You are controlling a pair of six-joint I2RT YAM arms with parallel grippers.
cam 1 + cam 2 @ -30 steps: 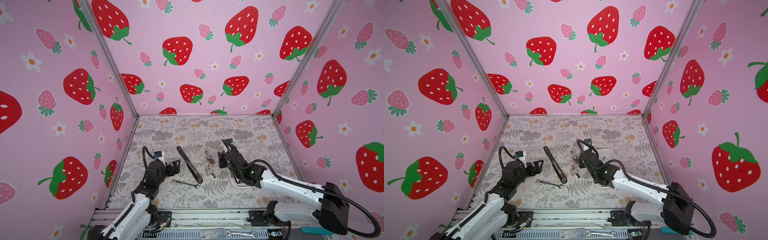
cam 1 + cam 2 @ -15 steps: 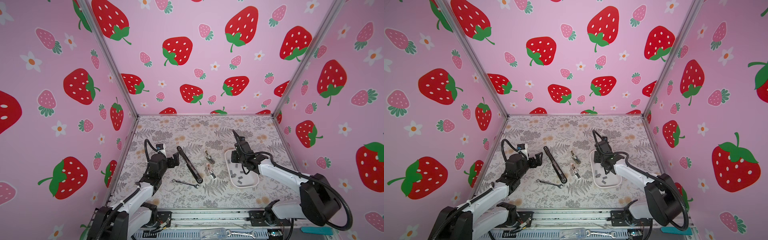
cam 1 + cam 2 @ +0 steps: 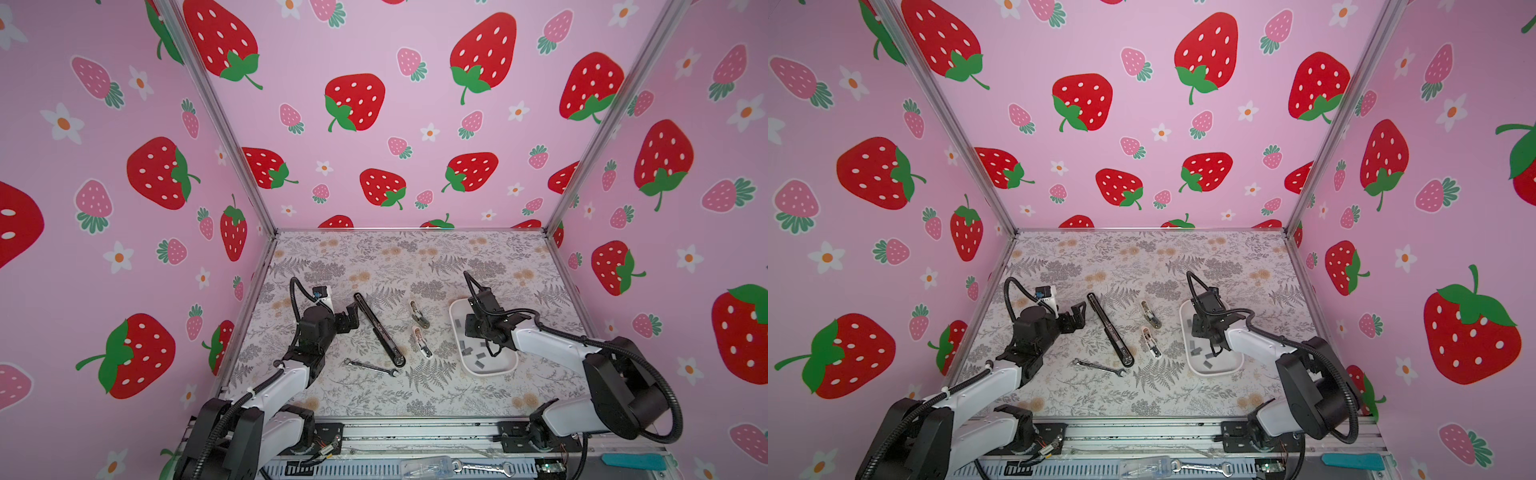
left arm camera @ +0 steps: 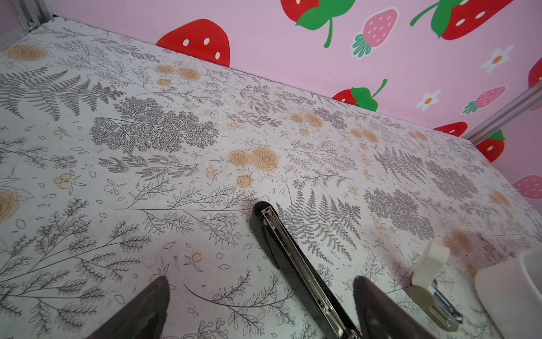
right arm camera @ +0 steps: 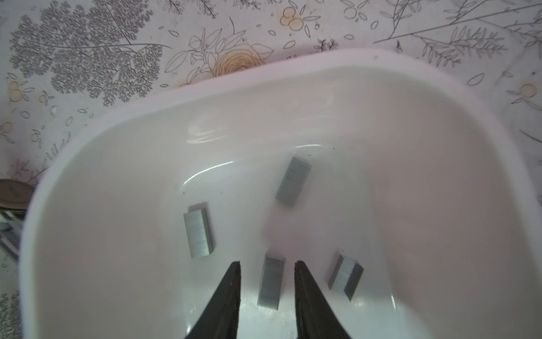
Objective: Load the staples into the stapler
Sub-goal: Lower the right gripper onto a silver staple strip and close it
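Pick-up step. Lower right of centre in both top views, the right gripper (image 5: 267, 262) hangs inside a white tray (image 5: 293, 60), its narrow jaws straddling one strip of the staples (image 5: 271, 283) without pinching it. Next it likely needs to close gently and lift. The stapler (image 3: 378, 332) lies opened at lower centre, with the left gripper (image 4: 260, 280) spread wide beside its far end.

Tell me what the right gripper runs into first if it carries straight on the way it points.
Most likely the staple strip lying between the open fingertips of the right gripper, then the floor of the white tray under it. How far above the strip it hangs is unclear.
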